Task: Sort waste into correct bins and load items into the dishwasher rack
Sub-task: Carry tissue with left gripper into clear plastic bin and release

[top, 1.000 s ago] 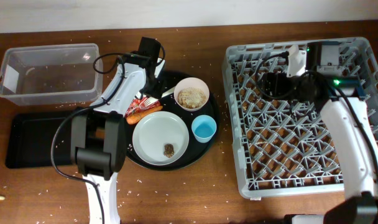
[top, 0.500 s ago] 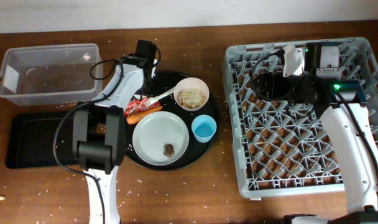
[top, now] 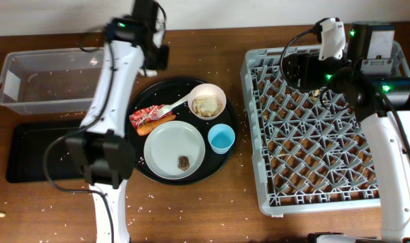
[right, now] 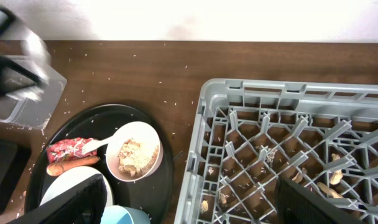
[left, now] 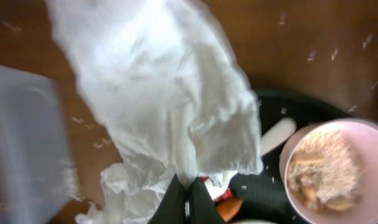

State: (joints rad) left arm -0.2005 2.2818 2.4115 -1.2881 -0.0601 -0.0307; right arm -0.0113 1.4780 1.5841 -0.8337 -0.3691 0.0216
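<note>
A crumpled white napkin [left: 158, 106] hangs from my left gripper [left: 188, 202], whose jaws are shut on it. That gripper [top: 153, 57] is raised above the table's far side, between the clear tub [top: 50, 81] and the round black tray [top: 141, 101]. On the tray lie a red wrapper [top: 141, 118], an orange sausage piece [top: 158, 122], a white fork [top: 174, 106], a cream bowl [top: 208, 101] with food, a light-blue cup [top: 220, 140] and a pale plate [top: 171, 145] with a brown scrap. My right gripper [right: 195, 205] is open and empty over the far left corner of the grey rack [top: 326, 128].
A flat black rectangular tray [top: 36, 152] lies in front of the clear tub at the left. Rice grains are scattered over the brown table and in the rack's cells. The rack fills the right half of the table.
My left gripper shut on the napkin and lifted it off the round tray, up and toward the far side. My right gripper rose and moved toward the rack's far edge.
</note>
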